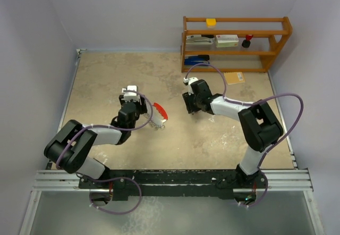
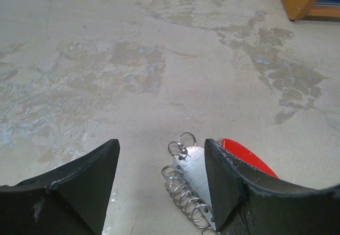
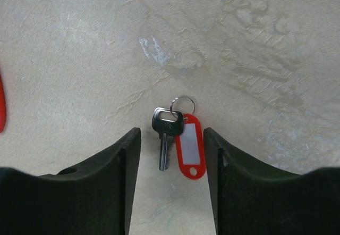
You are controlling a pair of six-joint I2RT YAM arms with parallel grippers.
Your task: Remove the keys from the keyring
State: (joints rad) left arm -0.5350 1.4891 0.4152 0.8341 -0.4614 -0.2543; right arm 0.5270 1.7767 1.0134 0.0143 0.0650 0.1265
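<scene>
Jaws open on both left gripper (image 2: 162,152) and right gripper (image 3: 171,134), nothing held: key (image 3: 164,139) (red tag (image 3: 189,149) attached) lies between the right's fingers, keyring (image 2: 194,171) sits by the left, so they're probably separated already.

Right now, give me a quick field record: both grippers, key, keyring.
left gripper: open, over the crescent keyring, holding nothing
right gripper: open, over the silver key, holding nothing
silver key: flat on the table, on a small split ring with a red key tag
crescent keyring: on the table, apart from that key, wire loops along its edge
</scene>
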